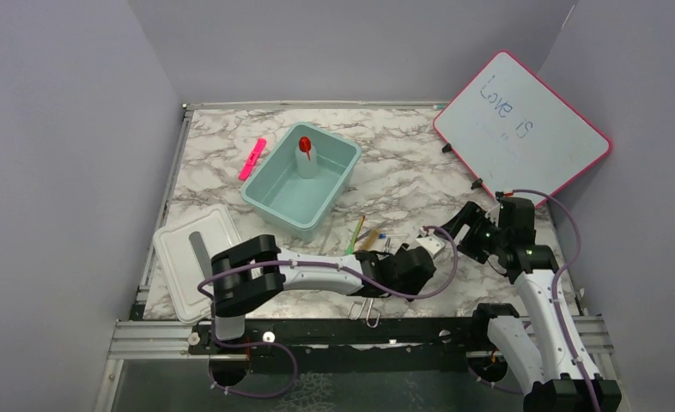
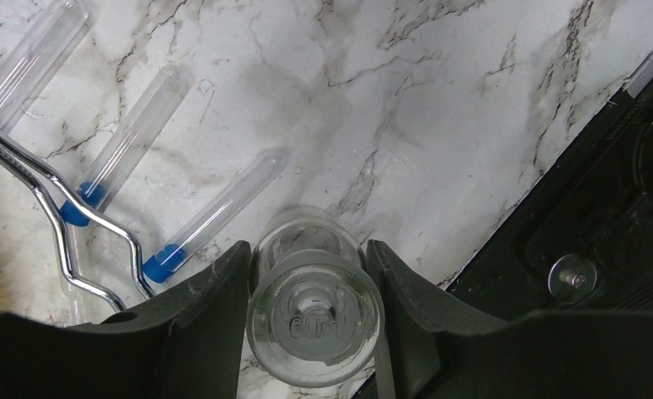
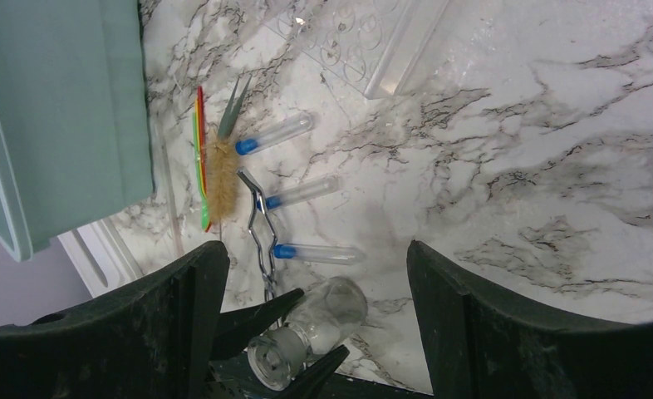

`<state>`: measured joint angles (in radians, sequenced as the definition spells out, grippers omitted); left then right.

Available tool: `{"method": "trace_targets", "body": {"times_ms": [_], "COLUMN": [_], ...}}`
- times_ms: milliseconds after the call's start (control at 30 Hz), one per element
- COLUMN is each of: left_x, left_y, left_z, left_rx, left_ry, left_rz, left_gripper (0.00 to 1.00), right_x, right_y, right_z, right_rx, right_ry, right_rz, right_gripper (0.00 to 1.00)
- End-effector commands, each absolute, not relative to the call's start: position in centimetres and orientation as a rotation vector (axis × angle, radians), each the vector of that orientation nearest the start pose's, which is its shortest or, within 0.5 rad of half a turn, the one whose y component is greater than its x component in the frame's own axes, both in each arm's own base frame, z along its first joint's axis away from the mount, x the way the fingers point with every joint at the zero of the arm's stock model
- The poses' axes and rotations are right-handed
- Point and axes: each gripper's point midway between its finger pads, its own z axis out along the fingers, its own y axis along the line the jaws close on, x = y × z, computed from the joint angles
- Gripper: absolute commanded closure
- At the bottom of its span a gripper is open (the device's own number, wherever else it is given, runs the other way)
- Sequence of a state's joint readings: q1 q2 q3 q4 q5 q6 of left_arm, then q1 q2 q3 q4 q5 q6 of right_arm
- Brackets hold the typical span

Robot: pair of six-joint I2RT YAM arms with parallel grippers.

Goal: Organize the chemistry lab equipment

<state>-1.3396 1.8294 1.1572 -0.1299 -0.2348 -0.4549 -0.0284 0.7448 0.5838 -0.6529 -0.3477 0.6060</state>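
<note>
Glass flask [image 2: 315, 309] sits clamped at its body in the left hand [image 2: 307, 249]; next likely calls for lifting it to the bin [image 1: 276, 215] well beyond.

Plain lavender-grey walls [image 1: 59, 129] enclose a white, grey-veined marble tabletop [image 1: 403, 176] under soft, even light.

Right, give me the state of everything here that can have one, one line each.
glass flask, upright, no stopper.
left gripper, shut on the glass flask's body.
right gripper, open, empty.
test tubes, capped, lying flat.
dropper bottle, upright in the teal bin.
teal bin, open.
lid, off, lying flat.
whiteboard, propped at a tilt, written on.
</note>
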Motion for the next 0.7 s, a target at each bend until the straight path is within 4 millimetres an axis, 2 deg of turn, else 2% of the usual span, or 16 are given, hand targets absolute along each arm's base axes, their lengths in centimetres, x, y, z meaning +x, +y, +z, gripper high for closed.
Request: {"method": "trace_targets", "body": {"times_ms": [0, 133, 200, 367, 533, 667], "left_x": [13.1, 13.0, 13.0, 13.9, 16.5, 20.2], "left_y": [-45.3, -46.0, -46.1, -45.2, -41.8, -37.4], "left_z": [6.6, 8.6, 10.3, 16.6, 22.6, 27.0], "left_rx": [0.926, 0.931, 0.936, 0.910, 0.801, 0.649], "left_ry": [2.215, 2.178, 2.153, 2.040, 1.927, 1.878], "left_rz": [-0.563, -0.609, -0.634, -0.650, -0.536, -0.448], "left_gripper": [0.61, 0.63, 0.63, 0.64, 0.63, 0.63], "right_x": [21.4, 21.3, 21.4, 21.3, 21.3, 21.3], "right_y": [7.4, 7.4, 7.4, 7.4, 7.5, 7.5], "right_z": [12.5, 12.3, 12.3, 12.3, 12.4, 12.3], "right_rx": [0.603, 0.607, 0.607, 0.606, 0.603, 0.604], "right_ry": [2.343, 2.350, 2.350, 2.351, 2.352, 2.350], "right_rz": [0.678, 0.679, 0.677, 0.679, 0.683, 0.683], "right_gripper": [0.17, 0.17, 0.17, 0.17, 0.17, 0.17]}}
